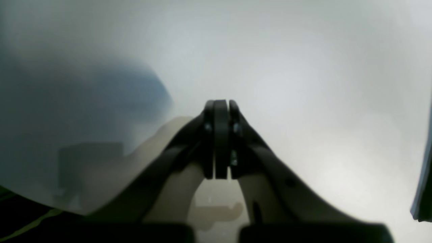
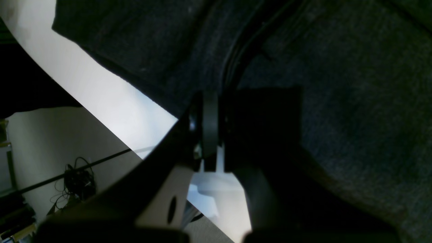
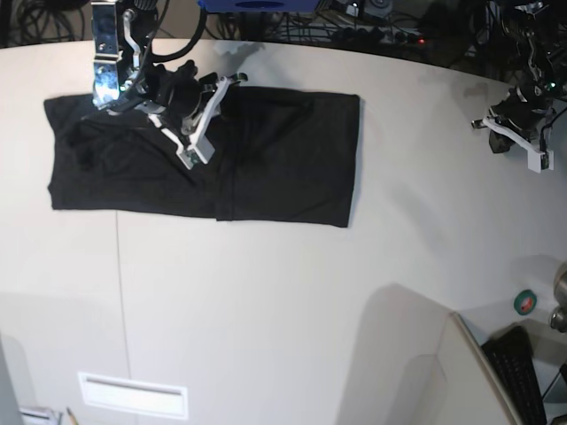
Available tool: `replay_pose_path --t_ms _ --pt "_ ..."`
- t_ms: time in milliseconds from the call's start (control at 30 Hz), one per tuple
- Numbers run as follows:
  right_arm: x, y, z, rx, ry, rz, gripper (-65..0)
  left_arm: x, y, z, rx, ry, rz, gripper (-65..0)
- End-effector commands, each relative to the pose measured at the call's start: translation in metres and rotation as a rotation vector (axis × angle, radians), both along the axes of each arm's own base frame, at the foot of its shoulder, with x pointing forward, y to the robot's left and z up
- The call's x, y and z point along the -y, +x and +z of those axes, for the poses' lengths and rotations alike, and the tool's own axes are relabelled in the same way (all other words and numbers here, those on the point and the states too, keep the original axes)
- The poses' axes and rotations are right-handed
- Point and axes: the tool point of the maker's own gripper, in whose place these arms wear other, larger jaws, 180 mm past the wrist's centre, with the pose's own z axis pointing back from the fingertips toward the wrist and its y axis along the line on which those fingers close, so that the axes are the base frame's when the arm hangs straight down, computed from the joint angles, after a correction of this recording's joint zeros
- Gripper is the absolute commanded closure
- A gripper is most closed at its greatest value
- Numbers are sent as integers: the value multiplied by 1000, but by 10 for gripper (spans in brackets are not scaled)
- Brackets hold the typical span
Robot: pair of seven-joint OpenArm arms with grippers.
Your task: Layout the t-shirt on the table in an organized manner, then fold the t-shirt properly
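The black t-shirt (image 3: 266, 159) lies on the white table (image 3: 266, 310) as a long flat band with its plain side up, no print showing. My right gripper (image 3: 190, 158) is raised above the shirt's middle part. In the right wrist view its fingers (image 2: 210, 128) stand together, and the tips hover over the dark t-shirt (image 2: 337, 84). My left gripper (image 3: 532, 152) hovers over bare table at the far right, well away from the shirt. In the left wrist view the left gripper (image 1: 221, 104) is shut with nothing in it, above the table (image 1: 303, 84).
A thin dark seam (image 3: 118, 292) crosses the table. A green tape roll (image 3: 526, 304) and a keyboard (image 3: 523, 372) sit at the lower right beside a slanted white panel (image 3: 425, 372). Cables and a blue object (image 3: 257, 4) line the back edge.
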Motion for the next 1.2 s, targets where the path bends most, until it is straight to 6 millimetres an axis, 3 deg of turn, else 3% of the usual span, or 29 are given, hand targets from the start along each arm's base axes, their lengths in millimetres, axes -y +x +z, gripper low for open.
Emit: replay_pose_path --t_ms 0,233,667,733,833,900,1000,1067,1167 --pt "-4 10 12 46 23 -6 0 -8 7 11 34 22 -3 0" --pt "15 5 17 30 -53 42 0 -8 7 11 33 24 -5 0" --pt "25 -6 15 -31 -100 73 0 -6 9 11 34 22 -11 0" --pt "37 -1 23 -5 -114 29 -128 -6 9 11 34 22 -11 0" --pt "64 13 42 73 -143 -67 -279 -6 10 11 35 22 -12 0" --pt "83 24 52 122 -166 -126 -291 -5 11 12 38 20 -12 0" --pt "129 45 64 196 -207 -269 -297 7 18 9 40 8 -44 0" --pt "176 60 69 228 -253 -386 -300 21 24 5 33 -4 -80 0" --pt "235 73 56 183 -283 -503 -314 46 32 -2 24 -28 -146 0"
